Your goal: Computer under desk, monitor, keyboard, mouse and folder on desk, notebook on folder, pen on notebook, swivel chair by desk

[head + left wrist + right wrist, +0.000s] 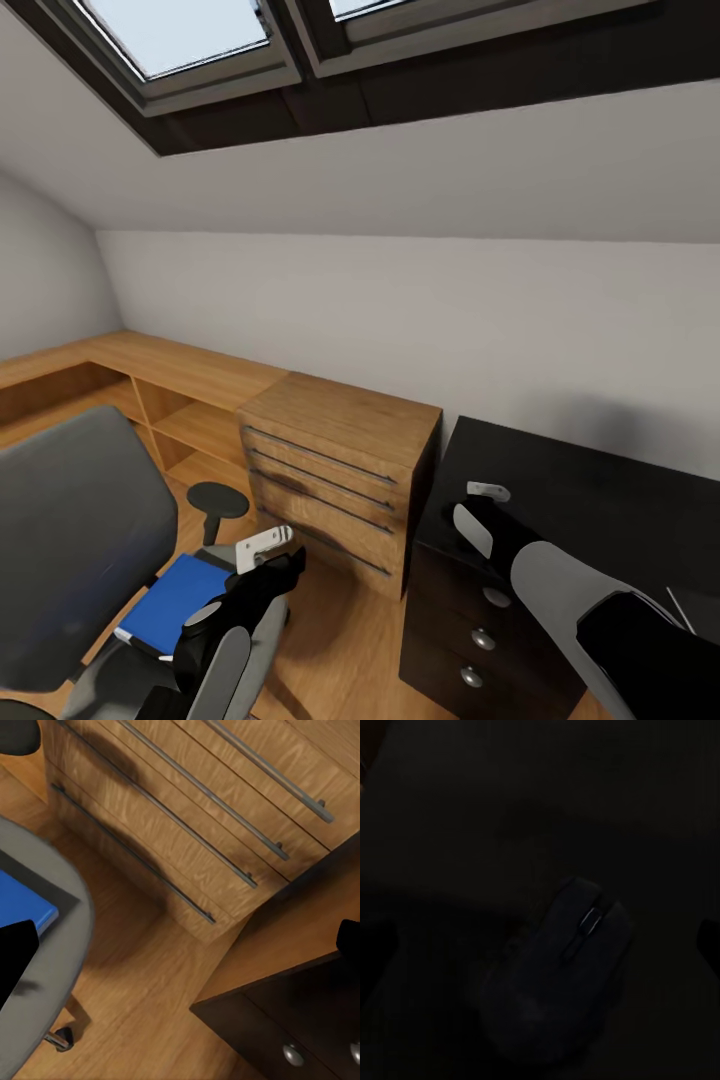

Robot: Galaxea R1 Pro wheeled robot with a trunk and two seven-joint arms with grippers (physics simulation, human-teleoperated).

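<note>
The grey swivel chair (80, 540) stands at the lower left with the bright-blue folder (170, 598) lying flat on its seat (71, 945). My left gripper (268, 548) hovers open just past the folder's (22, 904) right edge, one dark finger (15, 956) over the seat near that edge. At the right is the black desk (590, 500). My right gripper (487, 492) hangs open above its left end, over a dark mouse (577, 945) that rests on the desk top (450, 810). Nothing is held.
A low oak drawer unit (340, 470) with long bar handles (187, 810) stands between chair and desk, joined to an oak shelf (150, 380) along the sloped wall. The desk has drawers with round knobs (292, 1054). Wood floor (150, 967) shows between chair and drawers.
</note>
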